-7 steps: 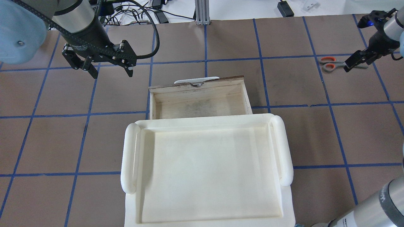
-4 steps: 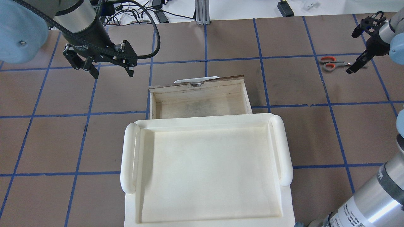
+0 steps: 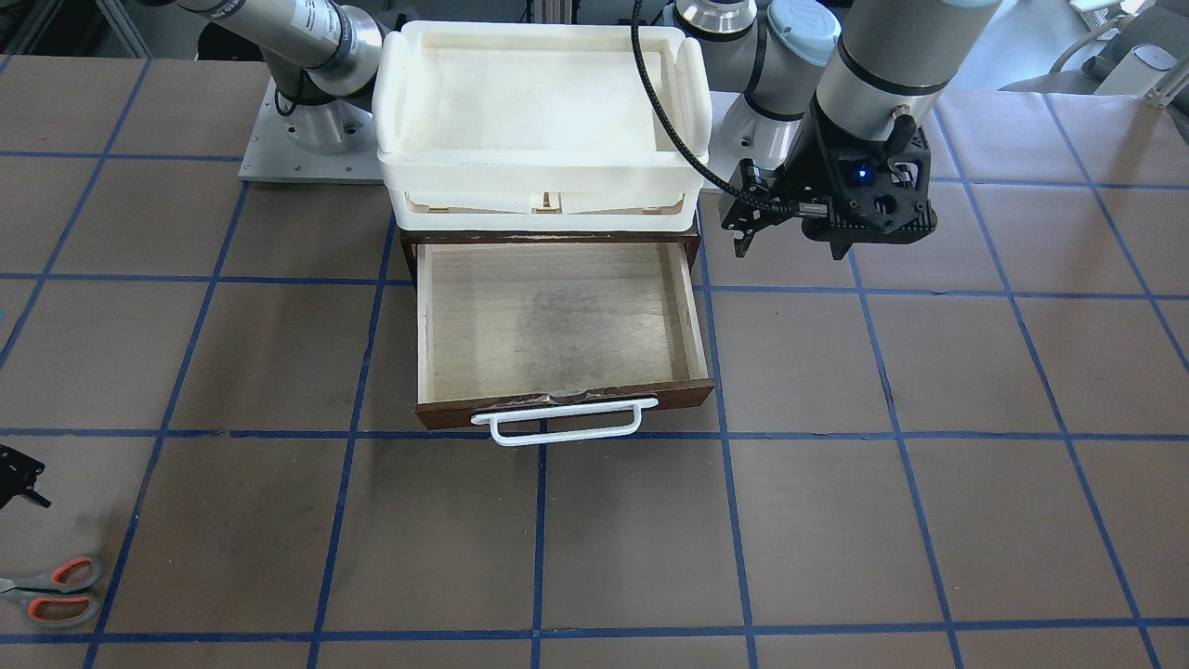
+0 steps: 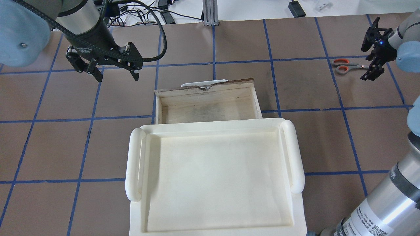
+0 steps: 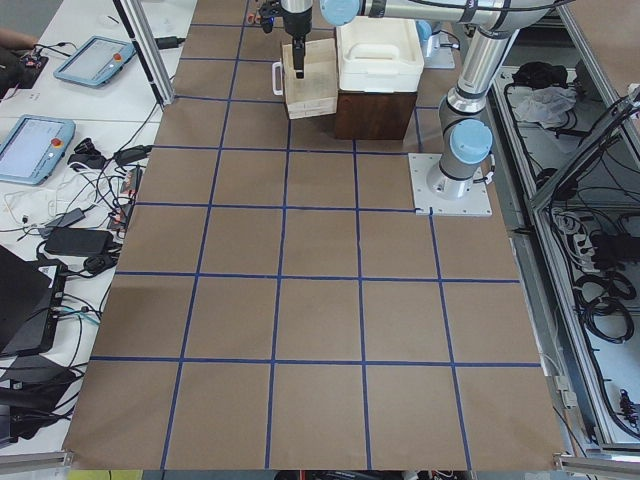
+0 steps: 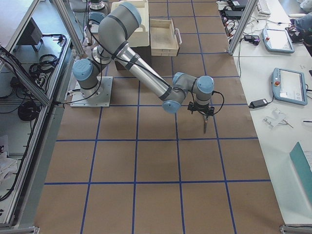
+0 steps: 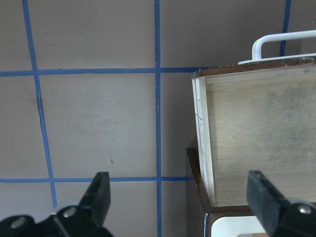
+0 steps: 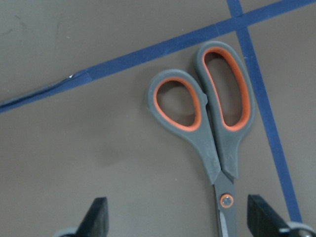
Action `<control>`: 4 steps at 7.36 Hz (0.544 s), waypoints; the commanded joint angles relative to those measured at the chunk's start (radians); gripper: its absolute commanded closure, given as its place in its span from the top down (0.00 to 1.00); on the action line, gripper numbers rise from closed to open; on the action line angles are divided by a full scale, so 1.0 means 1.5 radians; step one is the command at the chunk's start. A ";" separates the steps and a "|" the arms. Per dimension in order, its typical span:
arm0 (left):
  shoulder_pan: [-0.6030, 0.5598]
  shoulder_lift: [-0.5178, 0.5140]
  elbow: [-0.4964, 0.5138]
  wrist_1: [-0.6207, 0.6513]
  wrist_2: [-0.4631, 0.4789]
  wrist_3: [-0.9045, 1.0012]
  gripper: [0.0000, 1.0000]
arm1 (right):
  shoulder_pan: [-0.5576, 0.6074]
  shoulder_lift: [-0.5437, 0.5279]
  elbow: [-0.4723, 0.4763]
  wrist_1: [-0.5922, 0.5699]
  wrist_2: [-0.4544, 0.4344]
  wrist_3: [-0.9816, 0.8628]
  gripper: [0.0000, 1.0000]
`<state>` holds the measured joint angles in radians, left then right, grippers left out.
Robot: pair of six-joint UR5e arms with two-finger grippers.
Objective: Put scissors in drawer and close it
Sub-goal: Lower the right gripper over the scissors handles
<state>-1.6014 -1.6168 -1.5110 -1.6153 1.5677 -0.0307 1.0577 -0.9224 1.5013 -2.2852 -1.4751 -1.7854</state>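
The scissors (image 4: 344, 65) lie flat on the table at the far right, grey handles with orange lining pointing left; they also show in the front view (image 3: 56, 590) and the right wrist view (image 8: 212, 123). My right gripper (image 4: 372, 70) hovers over their blade end, open, with the blade between the fingers (image 8: 261, 217) and nearer one of them. The drawer (image 4: 206, 111) is pulled out and empty, with its white bar handle (image 3: 557, 423) at its front. My left gripper (image 4: 117, 77) is open and empty, above the table to the drawer's left (image 7: 180, 197).
A cream-white plastic tray (image 4: 134, 160) sits on top of the dark brown cabinet (image 3: 409, 246) that holds the drawer. Blue tape lines grid the brown table. Cables and devices lie beyond the far table edge (image 4: 147, 16).
My right wrist has turned and the gripper has moved down over the scissors' blade end. The left gripper, drawer and scissors have stayed in place.
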 commanded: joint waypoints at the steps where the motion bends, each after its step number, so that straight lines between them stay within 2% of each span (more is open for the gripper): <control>1: -0.001 0.000 0.000 0.000 0.000 0.000 1.00 | 0.000 0.024 -0.005 -0.031 0.018 -0.072 0.98; 4: -0.002 -0.001 0.000 0.000 0.000 0.000 1.00 | 0.000 0.068 -0.052 -0.012 0.016 -0.085 0.88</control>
<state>-1.6041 -1.6176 -1.5110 -1.6153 1.5678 -0.0307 1.0569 -0.8445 1.4582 -2.3223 -1.4498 -1.9053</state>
